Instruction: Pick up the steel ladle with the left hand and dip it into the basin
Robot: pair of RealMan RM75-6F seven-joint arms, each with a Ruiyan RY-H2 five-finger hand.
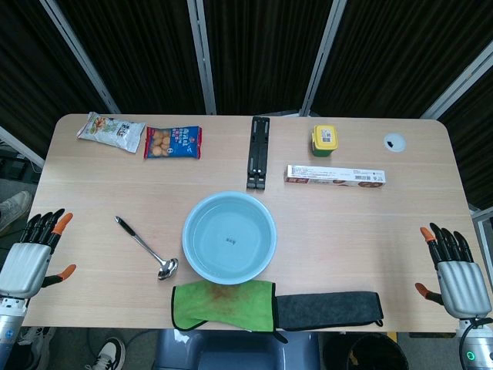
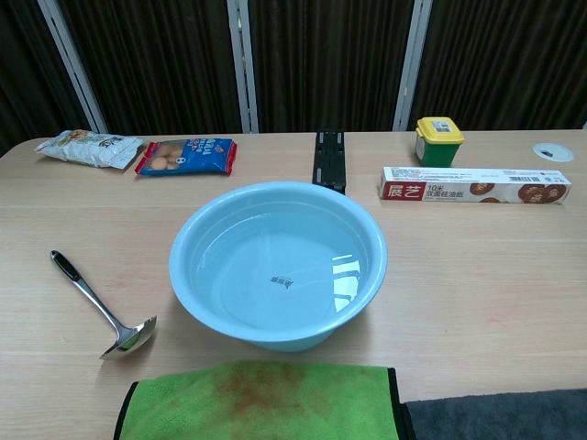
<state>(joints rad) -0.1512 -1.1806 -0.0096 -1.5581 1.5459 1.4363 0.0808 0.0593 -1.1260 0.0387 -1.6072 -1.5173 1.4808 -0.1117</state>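
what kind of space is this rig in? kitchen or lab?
Most likely a lab or test bay, not a kitchen: dark curtain panels on metal frames enclose a plain wooden table, and the basin, steel ladle and snack packets are laid out like staged props. Someone's shoes show beside the table.

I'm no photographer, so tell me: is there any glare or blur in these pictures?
Chest view: bright window-like reflections glint on the water in the basin, and the steel ladle casts a soft shadow. Head view: evenly lit and sharp, with only faint sheen on the table.
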